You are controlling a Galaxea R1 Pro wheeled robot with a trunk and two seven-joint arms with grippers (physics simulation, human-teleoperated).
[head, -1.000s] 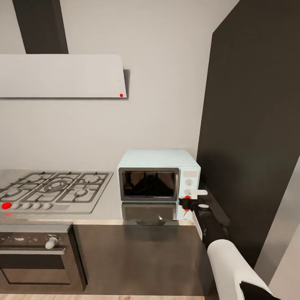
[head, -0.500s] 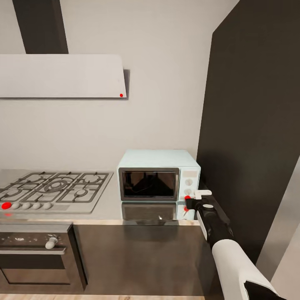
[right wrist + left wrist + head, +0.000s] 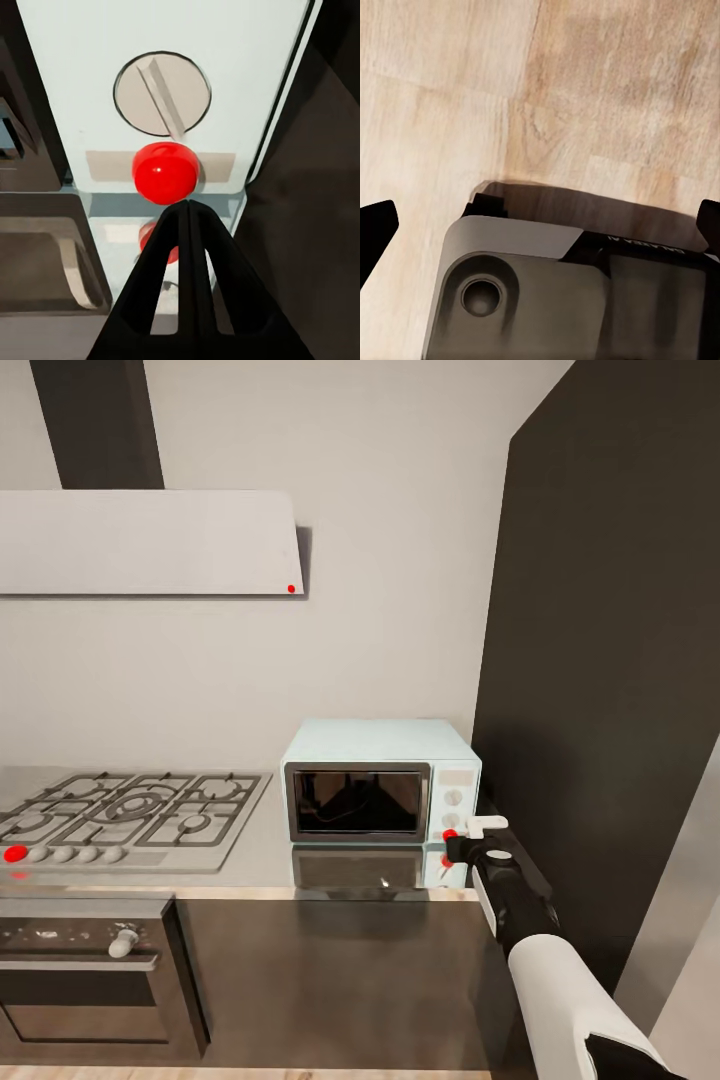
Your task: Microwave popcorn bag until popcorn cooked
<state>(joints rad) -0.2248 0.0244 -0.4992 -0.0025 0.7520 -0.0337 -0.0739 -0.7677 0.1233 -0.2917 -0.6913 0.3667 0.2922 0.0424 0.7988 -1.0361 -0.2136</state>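
Observation:
The pale mint-blue microwave (image 3: 380,775) stands on the steel countertop (image 3: 262,857) with its dark glass door closed. My right gripper (image 3: 453,843) is at the lower end of its control panel. In the right wrist view the gripper (image 3: 186,204) is shut, its joined tips just under the round red light (image 3: 166,172) and below a white knob (image 3: 162,93). I cannot tell whether the tips touch it. The left gripper (image 3: 540,225) is open and points down at the wooden floor. The popcorn bag and the popcorn are out of view; nothing clear shows through the dark glass.
A gas hob (image 3: 130,810) with black grates lies left of the microwave, above a steel oven (image 3: 85,980). A tall dark cabinet (image 3: 610,660) stands close on the right of my arm. A range hood (image 3: 150,542) hangs on the wall. The robot's base (image 3: 562,300) shows under the left gripper.
A second ago my right gripper sat slightly further left; it shifted a little to the right along the panel's lower end and has held still since.

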